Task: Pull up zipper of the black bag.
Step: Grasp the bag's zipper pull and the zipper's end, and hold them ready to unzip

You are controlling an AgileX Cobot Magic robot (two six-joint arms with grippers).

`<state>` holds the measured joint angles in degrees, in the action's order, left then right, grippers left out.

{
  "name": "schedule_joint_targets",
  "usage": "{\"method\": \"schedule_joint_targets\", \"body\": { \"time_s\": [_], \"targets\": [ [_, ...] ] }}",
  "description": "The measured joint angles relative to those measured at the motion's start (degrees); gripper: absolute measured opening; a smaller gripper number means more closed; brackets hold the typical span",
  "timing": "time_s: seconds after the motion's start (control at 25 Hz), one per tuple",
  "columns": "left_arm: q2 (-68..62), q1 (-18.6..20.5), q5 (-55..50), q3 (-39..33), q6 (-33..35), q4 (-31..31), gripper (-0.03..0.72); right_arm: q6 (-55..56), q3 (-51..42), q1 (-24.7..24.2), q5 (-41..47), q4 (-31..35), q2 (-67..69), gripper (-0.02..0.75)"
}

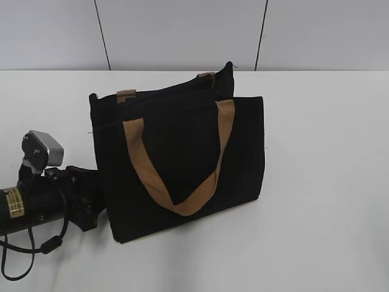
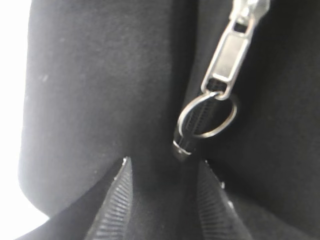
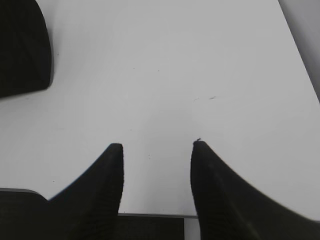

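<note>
The black bag (image 1: pixel 182 152) stands upright on the white table, with a tan handle (image 1: pixel 188 194) hanging down its front. My left gripper (image 1: pixel 88 201) is at the bag's lower left end. In the left wrist view the bag's fabric (image 2: pixel 90 90) fills the frame. The zipper's silver pull (image 2: pixel 230 55) with its metal ring (image 2: pixel 207 117) hangs just beyond and right of my open left jaws (image 2: pixel 164 162), not between them. My right gripper (image 3: pixel 157 145) is open and empty over bare table and does not show in the exterior view.
The white table (image 1: pixel 316 213) spreads around the bag, and a grey panelled wall (image 1: pixel 182 30) runs behind it. A corner of the bag (image 3: pixel 20 45) shows at the upper left of the right wrist view. The table's near edge (image 3: pixel 150 216) lies under the right jaws.
</note>
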<state>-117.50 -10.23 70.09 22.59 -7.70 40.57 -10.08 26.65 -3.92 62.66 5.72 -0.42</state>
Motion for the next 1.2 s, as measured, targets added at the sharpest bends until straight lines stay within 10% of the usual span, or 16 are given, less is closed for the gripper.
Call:
{"method": "schedule_joint_targets", "body": {
  "time_s": [1.2],
  "targets": [
    [1.18,0.0,-0.38,0.1,0.19,3.87,0.188,0.0,0.0,0.0,0.0,0.0,0.0,0.342]
  ]
}}
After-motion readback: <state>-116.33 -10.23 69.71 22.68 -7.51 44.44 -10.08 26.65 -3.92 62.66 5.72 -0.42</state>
